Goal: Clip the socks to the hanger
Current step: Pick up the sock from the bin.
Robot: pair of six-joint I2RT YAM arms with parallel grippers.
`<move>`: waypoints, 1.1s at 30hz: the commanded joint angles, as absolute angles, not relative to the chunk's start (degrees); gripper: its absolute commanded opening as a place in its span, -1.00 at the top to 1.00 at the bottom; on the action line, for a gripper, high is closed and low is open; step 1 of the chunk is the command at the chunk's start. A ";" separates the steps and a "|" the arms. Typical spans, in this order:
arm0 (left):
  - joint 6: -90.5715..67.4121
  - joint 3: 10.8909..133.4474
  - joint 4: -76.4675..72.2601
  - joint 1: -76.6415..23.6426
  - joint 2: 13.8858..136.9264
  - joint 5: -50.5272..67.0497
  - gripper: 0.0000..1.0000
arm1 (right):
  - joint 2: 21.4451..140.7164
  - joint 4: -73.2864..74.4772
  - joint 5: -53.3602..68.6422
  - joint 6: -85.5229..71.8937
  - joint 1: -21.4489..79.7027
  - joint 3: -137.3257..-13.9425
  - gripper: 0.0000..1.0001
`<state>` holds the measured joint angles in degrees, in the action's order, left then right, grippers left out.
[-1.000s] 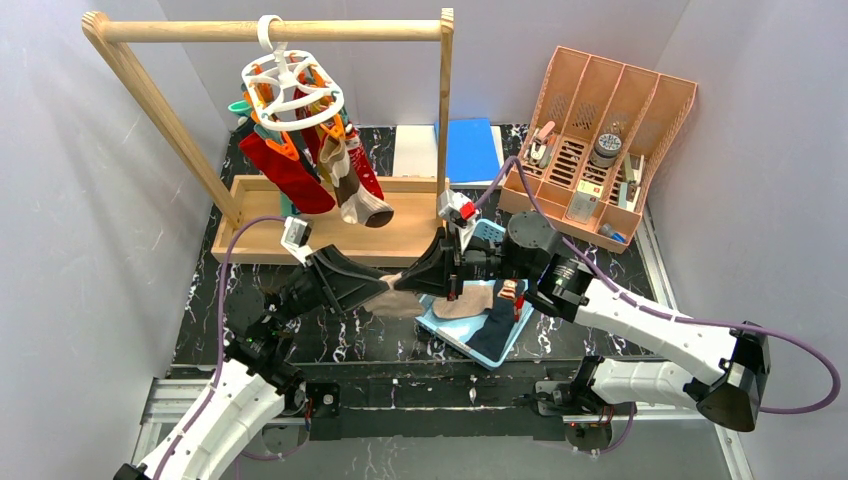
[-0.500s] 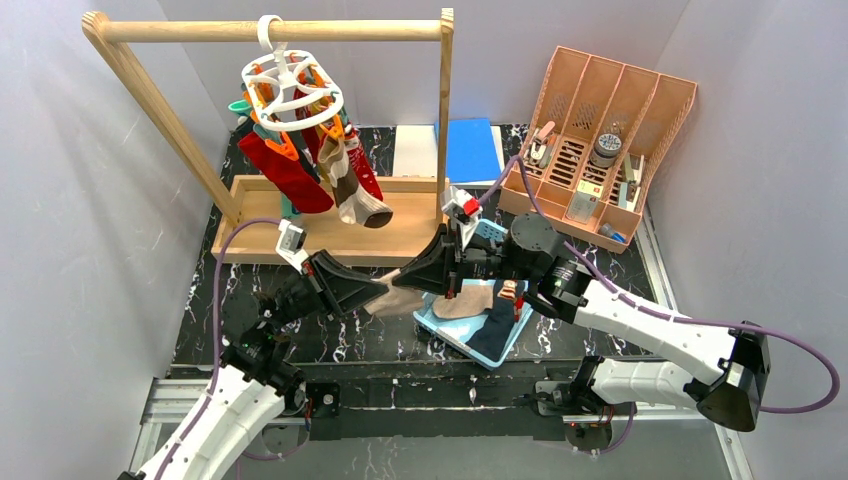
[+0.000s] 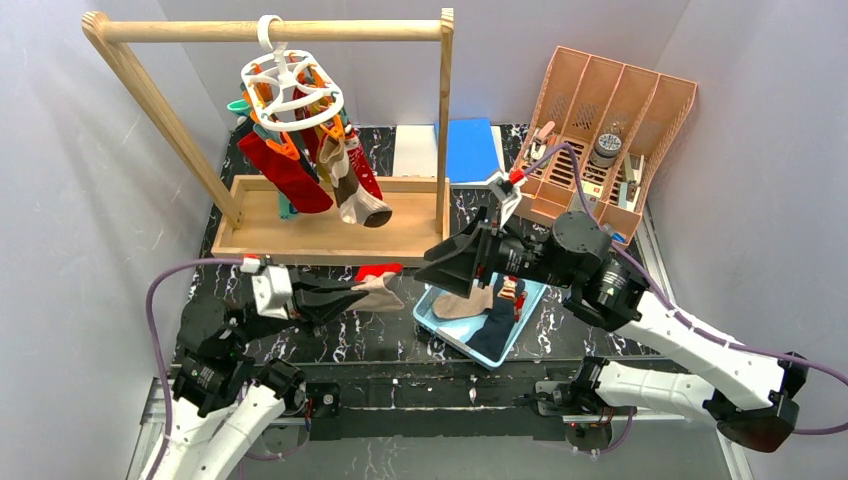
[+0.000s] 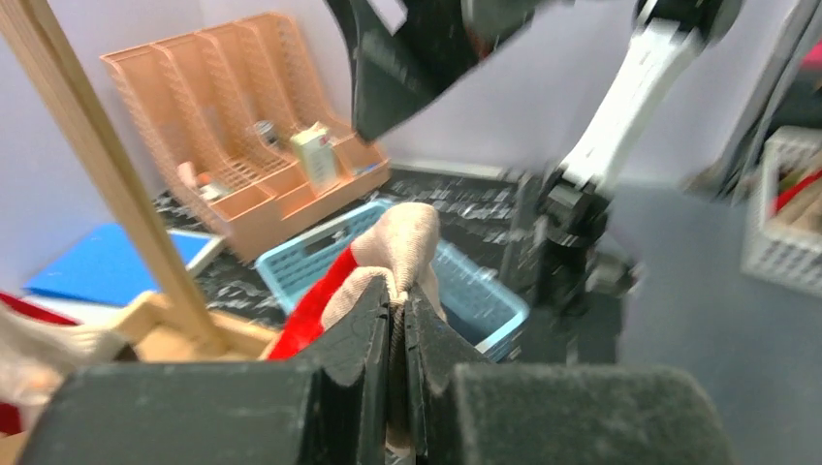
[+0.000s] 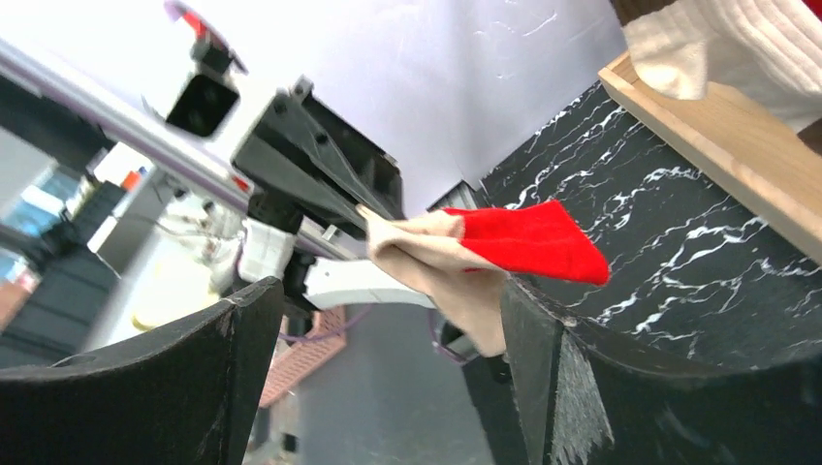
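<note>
Left end effector (image 3: 352,296) clamped shut on a beige fabric sock with a red toe (image 3: 381,286), held high above the black marbled worktop (image 3: 330,340). My right end effector (image 3: 437,277) stands beside it, jaws wide apart and empty. The white plastic ring hanger (image 3: 292,88) hangs from the light wooden rail (image 3: 270,31) with red and brown socks (image 3: 290,175) clipped beneath it.
</note>
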<state>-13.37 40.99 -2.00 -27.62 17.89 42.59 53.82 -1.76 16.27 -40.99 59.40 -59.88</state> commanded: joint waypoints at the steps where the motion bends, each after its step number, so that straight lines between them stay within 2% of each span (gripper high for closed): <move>1: 23.93 44.55 22.62 -27.86 20.18 44.66 1.00 | 54.55 4.16 9.98 -54.35 58.97 -63.30 -0.80; 5: 38.59 45.13 29.81 -28.10 18.60 39.28 1.00 | 60.61 5.99 14.61 -62.45 57.02 -65.97 -0.80; 8: 45.02 44.78 32.00 -28.43 17.54 36.27 1.00 | 63.61 -0.26 18.63 -71.07 55.45 -62.91 -0.78; 11: 46.33 44.78 32.11 -28.77 16.61 35.02 1.00 | 65.86 -8.06 20.62 -77.44 55.11 -59.28 -0.76; 22: 46.39 46.49 31.49 -30.30 16.51 34.18 1.00 | 76.67 -19.31 25.92 -87.36 55.18 -57.54 -0.62; 33: 45.23 48.99 29.89 -30.72 17.57 34.82 1.00 | 80.70 -21.05 26.75 -89.90 55.57 -58.73 -0.54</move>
